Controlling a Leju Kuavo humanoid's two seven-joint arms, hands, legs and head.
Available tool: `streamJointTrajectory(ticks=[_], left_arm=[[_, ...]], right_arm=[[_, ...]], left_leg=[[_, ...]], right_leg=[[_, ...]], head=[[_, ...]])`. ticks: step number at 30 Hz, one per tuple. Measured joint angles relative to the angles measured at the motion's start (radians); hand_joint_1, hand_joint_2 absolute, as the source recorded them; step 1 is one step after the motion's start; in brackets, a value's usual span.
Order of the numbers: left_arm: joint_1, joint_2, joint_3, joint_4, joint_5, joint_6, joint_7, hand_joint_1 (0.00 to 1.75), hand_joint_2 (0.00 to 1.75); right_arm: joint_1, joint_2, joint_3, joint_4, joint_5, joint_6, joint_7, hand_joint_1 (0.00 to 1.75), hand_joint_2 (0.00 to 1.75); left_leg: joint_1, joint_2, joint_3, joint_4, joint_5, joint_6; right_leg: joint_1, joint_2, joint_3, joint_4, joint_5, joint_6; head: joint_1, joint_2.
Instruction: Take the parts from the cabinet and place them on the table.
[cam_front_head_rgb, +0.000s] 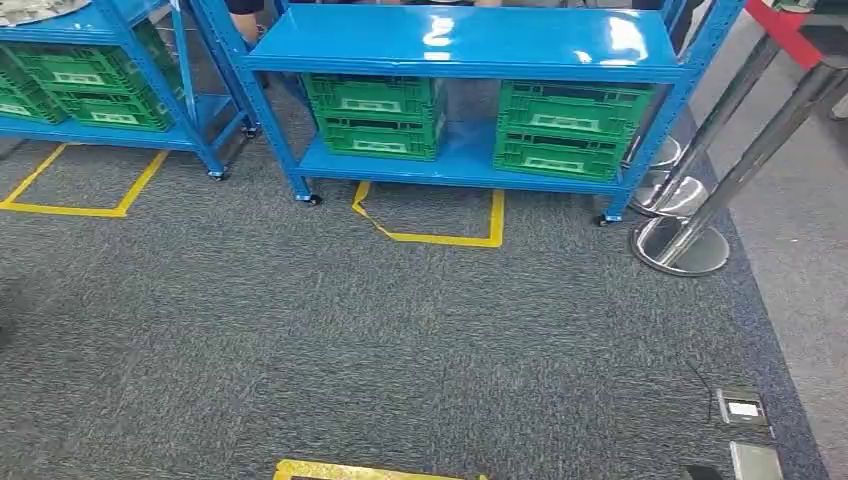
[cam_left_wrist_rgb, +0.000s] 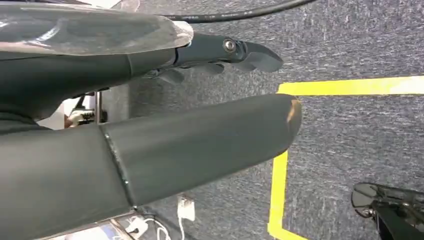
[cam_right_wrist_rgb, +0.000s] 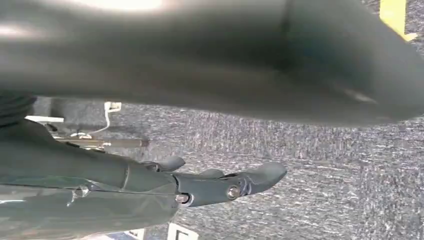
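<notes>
Blue cabinet (cam_front_head_rgb: 460, 45) with green crates (cam_front_head_rgb: 375, 115) ahead, left hand (cam_left_wrist_rgb: 165, 125) and right hand (cam_right_wrist_rgb: 200, 145) seemingly empty, fingers apart

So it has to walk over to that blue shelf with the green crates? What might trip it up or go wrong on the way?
A few things, judging from the pictures:
1. The chrome barrier posts with round bases stand right beside the blue metal shelf unit; drifting right could clip them.
2. The metal floor box in the grey carpet might catch a foot.
3. The green slatted plastic crates sit low under the top shelf, so reaching in looks awkward.
</notes>
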Motion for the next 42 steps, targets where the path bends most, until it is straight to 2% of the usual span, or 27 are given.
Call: streamJointTrajectory(ticks=[7, 12, 17, 18, 19, 20, 22, 23, 24, 25, 26, 28, 29, 30, 31, 32, 34, 35, 36, 38, 39, 40, 41, 42], left_arm=[[0.0, 0.0, 0.0, 0.0, 0.001, 0.0, 0.0, 0.0, 0.0], [0.0, 0.001, 0.0, 0.0, 0.002, 0.0, 0.0, 0.0, 0.0], [0.0, 0.001, 0.0, 0.0, 0.002, 0.0, 0.0, 0.0, 0.0], [0.0, 0.001, 0.0, 0.0, 0.002, -0.001, 0.0, 0.0, 0.0], [0.0, 0.0, 0.0, 0.0, 0.002, -0.001, 0.0, 0.0, 0.0], [0.0, -0.001, 0.0, 0.0, 0.002, -0.001, 0.0, 0.0, 0.0], [0.0, -0.001, 0.0, 0.0, 0.002, -0.002, 0.0, 0.0, 0.0], [0.0, -0.002, 0.0, 0.0, 0.002, -0.002, 0.0, 0.0, 0.0], [0.0, -0.003, 0.0, 0.0, 0.002, -0.003, 0.0, 0.0, 0.0], [0.0, -0.005, 0.0, 0.0, 0.002, -0.003, 0.0, 0.0, 0.0], [0.001, -0.006, 0.0, 0.0, 0.002, -0.003, 0.0, 0.0, 0.0], [0.001, -0.007, 0.0, 0.0, 0.002, -0.004, 0.0, 0.0, 0.0], [0.002, -0.003, 0.0, 0.0, 0.002, -0.004, 0.0, 0.0, 0.0], [0.0, -0.001, 0.0, 0.0, 0.002, -0.004, 0.0, 0.0, 0.0], [-0.001, -0.002, 0.0, 0.0, 0.002, -0.004, 0.0, 0.0, 0.0], [0.0, -0.003, 0.0, 0.0, 0.002, -0.004, 0.0, 0.0, 0.0], [-0.001, -0.005, 0.0, 0.0, 0.004, -0.004, 0.0, 0.0, 0.0], [-0.002, -0.005, 0.0, 0.0, 0.005, -0.004, 0.0, 0.0, 0.0], [-0.002, -0.005, 0.0, 0.0, 0.006, -0.004, 0.0, 0.0, 0.0], [-0.002, -0.005, 0.0, 0.0, 0.006, -0.004, -0.001, 0.0, 0.0], [0.0, -0.005, 0.0, 0.0, 0.007, -0.004, -0.001, 0.0, 0.0], [0.001, -0.006, 0.0, 0.0, 0.007, -0.005, -0.002, 0.0, 0.0], [0.001, -0.007, 0.0, 0.0, 0.007, -0.005, -0.003, 0.0, 0.0], [0.001, -0.007, 0.0, 0.0, 0.007, -0.005, -0.003, 0.0, 0.0]], right_arm=[[0.0, 0.0, 0.002, 0.0, -0.022, 0.0, -0.015, 0.0, 0.0], [0.0, 0.0, 0.002, 0.0, -0.024, 0.0, -0.019, 0.0, 0.0], [0.0, 0.001, 0.002, 0.0, -0.024, 0.001, -0.019, 0.0, 0.0], [-0.002, 0.0, 0.002, 0.0, -0.024, 0.001, -0.019, 0.0, 0.0], [-0.001, 0.0, 0.002, 0.0, -0.024, 0.001, -0.019, 0.0, 0.0], [-0.001, 0.0, 0.002, 0.0, -0.024, 0.001, -0.019, 0.0, 0.0], [-0.002, 0.0, 0.002, 0.0, -0.026, 0.001, -0.021, 0.0, 0.0], [-0.001, 0.0, 0.002, 0.0, -0.028, 0.002, -0.023, 0.0, 0.0], [0.001, 0.0, 0.002, 0.0, -0.029, 0.002, -0.023, 0.0, 0.0], [0.003, 0.0, 0.002, 0.001, -0.032, 0.003, -0.023, 0.0, 0.0], [0.003, 0.0, 0.002, 0.001, -0.033, 0.003, -0.024, 0.0, 0.0], [0.004, 0.0, 0.002, 0.002, -0.035, 0.003, -0.025, 0.0, 0.0], [0.003, 0.0, 0.002, 0.002, -0.036, 0.003, -0.025, 0.0, 0.0], [0.002, 0.002, 0.002, 0.002, -0.036, 0.003, -0.026, 0.0, 0.0], [-0.001, 0.002, 0.002, 0.002, -0.036, 0.003, -0.027, 0.0, 0.0], [-0.001, 0.002, 0.002, 0.002, -0.036, 0.003, -0.028, 0.0, 0.0], [0.001, 0.002, 0.002, 0.002, -0.036, 0.006, -0.034, 0.0, 0.0], [0.001, 0.002, 0.002, 0.003, -0.036, 0.006, -0.034, 0.0, 0.0], [0.001, 0.002, 0.002, 0.003, -0.036, 0.006, -0.035, 0.0, 0.0], [0.001, 0.002, 0.002, 0.003, -0.035, 0.006, -0.037, 0.0, 0.0], [0.001, 0.002, 0.002, 0.003, -0.035, 0.006, -0.037, 0.0, 0.0], [0.002, 0.002, 0.002, 0.003, -0.035, 0.006, -0.038, 0.0, 0.0], [0.002, 0.002, 0.002, 0.003, -0.035, 0.006, -0.039, 0.0, 0.0], [0.002, 0.002, 0.003, 0.003, -0.035, 0.006, -0.041, 0.0, 0.0]], left_leg=[[-0.001, 0.0, 0.0, 0.0, 0.0, 0.0], [-0.002, 0.0, -0.002, 0.007, -0.005, 0.008], [-0.005, 0.0, -0.005, 0.013, -0.009, 0.017], [-0.002, 0.0, 0.001, -0.002, -0.004, 0.023], [0.013, 0.005, 0.016, -0.025, 0.006, 0.026], [0.013, 0.009, 0.025, -0.035, 0.008, 0.029], [0.015, 0.014, 0.027, -0.037, 0.008, 0.031], [0.015, 0.016, 0.028, -0.037, 0.006, 0.031], [0.017, 0.02, 0.028, -0.036, 0.004, 0.029], [0.019, 0.021, 0.032, -0.036, 0.001, 0.026], [0.023, 0.023, 0.037, -0.034, -0.003, 0.02], [0.033, 0.029, 0.048, -0.023, -0.017, 0.003], [0.028, 0.031, 0.047, -0.018, -0.025, -0.008], [0.022, 0.033, 0.043, -0.004, -0.03, -0.015], [0.021, 0.037, 0.043, -0.008, -0.028, -0.019], [0.021, 0.042, 0.044, -0.011, -0.026, -0.021], [0.027, 0.046, 0.044, -0.004, -0.033, -0.03], [0.028, 0.045, 0.033, 0.025, -0.055, -0.032], [0.027, 0.045, 0.0, 0.09, -0.093, -0.032], [0.026, 0.045, -0.095, 0.271, -0.169, -0.032], [0.025, 0.044, -0.133, 0.334, -0.182, -0.029], [0.023, 0.044, -0.142, 0.34, -0.168, -0.023], [0.018, 0.043, -0.129, 0.302, -0.133, -0.015], [0.013, 0.042, -0.097, 0.227, -0.086, -0.003]], right_leg=[[0.0, 0.0, 0.0, 0.0, 0.0, 0.0], [-0.002, 0.0, 0.001, -0.002, 0.001, 0.004], [-0.004, 0.0, 0.003, -0.007, 0.0, 0.015], [0.0, 0.0, 0.009, -0.015, 0.002, 0.02], [0.0, -0.001, 0.009, -0.012, -0.004, 0.023], [0.0, -0.003, 0.002, 0.017, -0.025, 0.026], [-0.003, -0.003, -0.075, 0.175, -0.104, 0.034], [-0.007, -0.003, -0.117, 0.256, -0.133, 0.039], [-0.011, -0.003, -0.144, 0.304, -0.142, 0.043], [-0.015, -0.004, -0.148, 0.299, -0.122, 0.047], [-0.02, -0.005, -0.126, 0.246, -0.078, 0.054], [-0.031, -0.023, -0.037, 0.051, 0.033, 0.068], [-0.027, -0.047, -0.019, 0.013, 0.014, 0.078], [-0.024, -0.037, -0.021, 0.002, 0.016, 0.058], [-0.025, -0.029, -0.021, 0.009, 0.015, 0.042], [-0.022, -0.026, -0.022, 0.013, 0.014, 0.034], [-0.023, -0.016, -0.022, 0.01, 0.018, 0.018], [-0.022, -0.013, -0.023, 0.01, 0.02, 0.014], [-0.021, -0.01, -0.024, 0.01, 0.021, 0.01], [-0.015, -0.002, -0.03, 0.01, 0.021, 0.004], [-0.009, 0.004, -0.031, 0.01, 0.021, 0.001], [-0.006, 0.011, -0.031, 0.01, 0.021, 0.0], [-0.003, 0.017, -0.029, 0.01, 0.021, 0.0], [0.0, 0.018, -0.027, 0.01, 0.02, -0.001]], head=[[-0.001, 0.0], [-0.006, 0.0], [-0.006, 0.0], [-0.01, 0.0], [-0.01, 0.0], [-0.002, 0.0], [0.017, 0.0], [0.023, 0.0], [0.026, 0.0], [0.03, 0.0], [0.033, 0.0], [0.039, 0.0], [0.047, 0.0], [0.06, 0.0], [0.052, 0.0], [0.033, 0.0], [0.024, 0.0], [0.014, 0.0], [0.006, 0.0], [-0.01, 0.0], [-0.014, 0.0], [-0.016, 0.0], [-0.019, 0.0], [-0.024, 0.0]])
